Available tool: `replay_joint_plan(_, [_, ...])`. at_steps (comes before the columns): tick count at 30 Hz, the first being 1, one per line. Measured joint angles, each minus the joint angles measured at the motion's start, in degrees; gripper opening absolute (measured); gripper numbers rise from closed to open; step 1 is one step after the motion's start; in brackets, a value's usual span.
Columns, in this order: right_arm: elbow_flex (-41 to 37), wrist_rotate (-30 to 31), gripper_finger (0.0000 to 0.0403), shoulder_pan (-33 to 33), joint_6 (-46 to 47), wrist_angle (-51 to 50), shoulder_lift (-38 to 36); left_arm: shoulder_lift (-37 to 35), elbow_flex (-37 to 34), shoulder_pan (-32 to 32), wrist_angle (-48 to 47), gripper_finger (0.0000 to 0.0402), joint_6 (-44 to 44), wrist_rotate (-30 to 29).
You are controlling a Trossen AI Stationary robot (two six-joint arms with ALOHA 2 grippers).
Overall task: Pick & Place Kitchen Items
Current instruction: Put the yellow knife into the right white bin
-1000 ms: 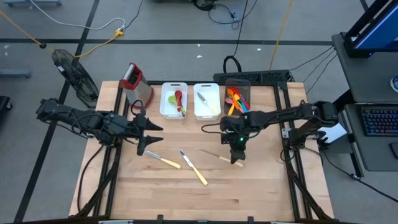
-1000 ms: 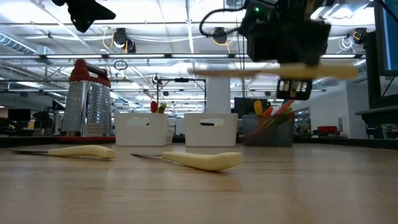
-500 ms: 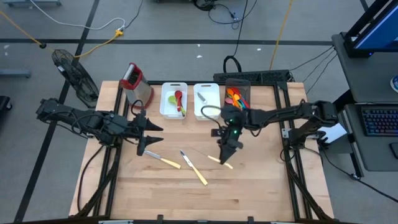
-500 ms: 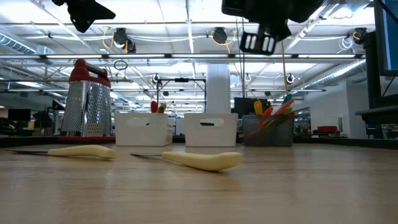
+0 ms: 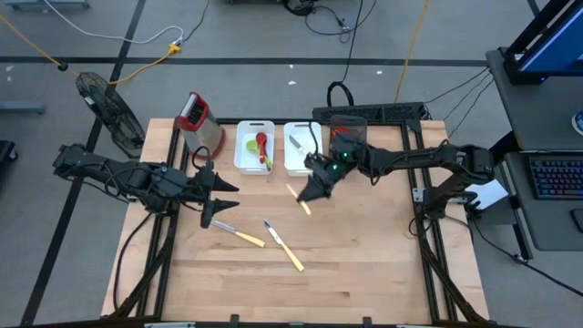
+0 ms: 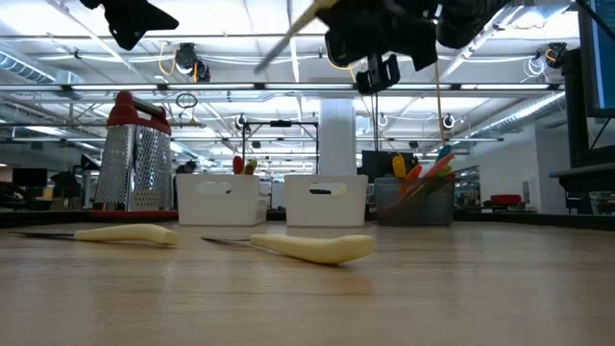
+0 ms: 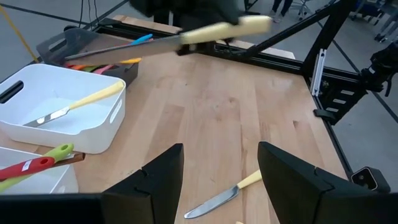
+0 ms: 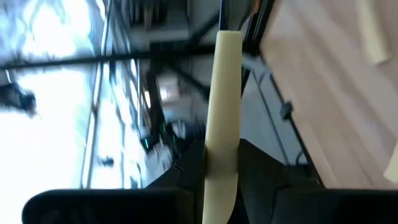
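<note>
Since 1 second ago right gripper (image 5: 310, 193) has swung from mid-table toward the bins, now just in front of the white bin (image 5: 301, 161) holding 1 knife. Jaws pinch a yellow-handled utensil (image 5: 297, 199), carried tilted in the air. Left gripper (image 5: 219, 199) hovers at table's left, jaws spread, nothing between. 2 yellow-handled knives (image 5: 284, 246) lie on the table (image 5: 364, 273).

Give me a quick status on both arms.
Right tool shut on yellow-handled knife, airborne near the white bins. Left tool open, waiting above table. Nothing in the way.
</note>
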Motion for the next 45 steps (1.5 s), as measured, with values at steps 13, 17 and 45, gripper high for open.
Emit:
replay_joint_plan(13, [0.04,-1.50,0.0060,-16.67,3.09,-16.63,-0.02,0.02,0.00,0.00,0.03,0.0212,1.30,0.04])
replay_joint_plan(17, [0.04,-1.54,0.0060,-19.35,1.53,-18.50,-0.02,0.02,0.00,0.00,0.02,0.0212,1.55,0.02])
replay_joint_plan(45, [17.85,-0.56,0.0060,-22.26,-18.59,-42.46,13.29,0.09,-0.02,0.00,0.48,0.0212,1.18,0.28])
